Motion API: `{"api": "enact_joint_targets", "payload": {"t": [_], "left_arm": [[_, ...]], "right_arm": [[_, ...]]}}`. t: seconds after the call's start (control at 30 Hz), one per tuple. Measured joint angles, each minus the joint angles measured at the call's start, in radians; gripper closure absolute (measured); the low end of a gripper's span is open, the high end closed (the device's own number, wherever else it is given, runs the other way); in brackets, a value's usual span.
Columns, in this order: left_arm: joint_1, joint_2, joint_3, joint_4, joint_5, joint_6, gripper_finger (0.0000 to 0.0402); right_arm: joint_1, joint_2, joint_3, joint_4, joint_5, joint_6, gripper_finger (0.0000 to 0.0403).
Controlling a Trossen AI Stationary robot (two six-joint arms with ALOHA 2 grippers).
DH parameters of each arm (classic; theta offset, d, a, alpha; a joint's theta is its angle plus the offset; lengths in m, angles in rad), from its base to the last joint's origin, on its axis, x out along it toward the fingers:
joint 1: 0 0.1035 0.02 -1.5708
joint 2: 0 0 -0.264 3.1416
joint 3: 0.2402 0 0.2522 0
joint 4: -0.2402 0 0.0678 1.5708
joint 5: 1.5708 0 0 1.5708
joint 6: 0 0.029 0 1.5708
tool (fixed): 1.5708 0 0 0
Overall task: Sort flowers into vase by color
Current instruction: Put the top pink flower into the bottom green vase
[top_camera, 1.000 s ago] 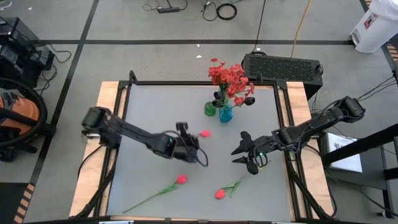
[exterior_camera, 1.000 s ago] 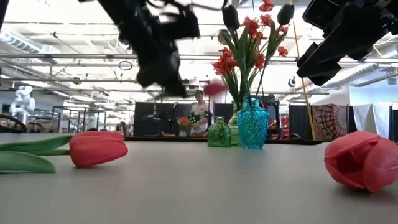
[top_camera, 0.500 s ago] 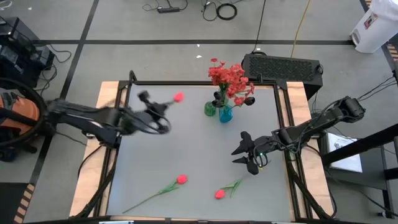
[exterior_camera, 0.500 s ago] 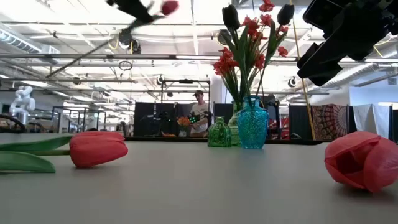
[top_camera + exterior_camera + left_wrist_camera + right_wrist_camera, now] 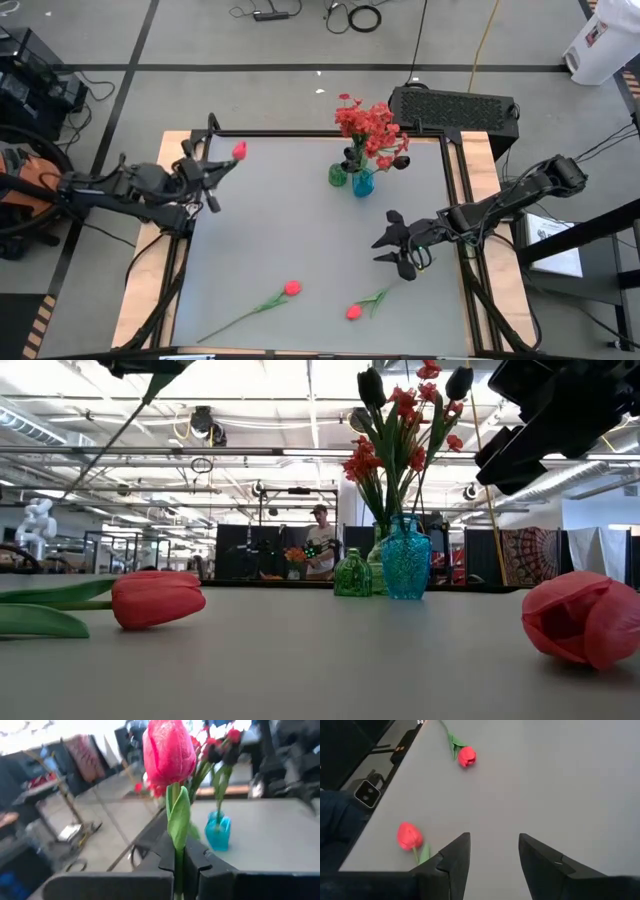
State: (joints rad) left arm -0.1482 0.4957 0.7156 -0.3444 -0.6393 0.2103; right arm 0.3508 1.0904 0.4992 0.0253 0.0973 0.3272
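Left gripper (image 5: pixel 179 865) pinched tight on a light, bendy pink tulip (image 5: pixel 239 150) by its thin stem, up near the table's far left corner, right gripper (image 5: pixel 492 855) half open and empty, two more tulips lying near the front edge

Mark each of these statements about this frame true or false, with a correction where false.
1. The left end effector is shut on a tulip. True.
2. Two tulips lie on the table. True: one and another.
3. The right end effector holds a flower. False: it is open and holds nothing.
4. The blue vase is empty. False: it holds stems.
5. The green vase lies tipped over. False: it stands upright.
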Motion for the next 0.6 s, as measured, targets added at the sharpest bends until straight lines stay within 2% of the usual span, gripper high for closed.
{"api": "enact_joint_targets", "payload": {"t": [0.2,0.37,0.6], "left_arm": [[0.007,-0.041,-0.142,0.323,0.048,0.145,0.0398],[0.047,-0.028,-0.217,0.539,0.121,0.197,0.0398],[0.103,-0.004,-0.232,0.583,0.166,0.161,0.0399]], "right_arm": [[0.0,0.0,0.0,0.001,0.093,-0.02,0.0243],[-0.003,0.0,0.0,0.001,0.114,-0.035,0.0243],[-0.002,0.0,0.0,0.001,0.114,-0.037,0.0243]]}}
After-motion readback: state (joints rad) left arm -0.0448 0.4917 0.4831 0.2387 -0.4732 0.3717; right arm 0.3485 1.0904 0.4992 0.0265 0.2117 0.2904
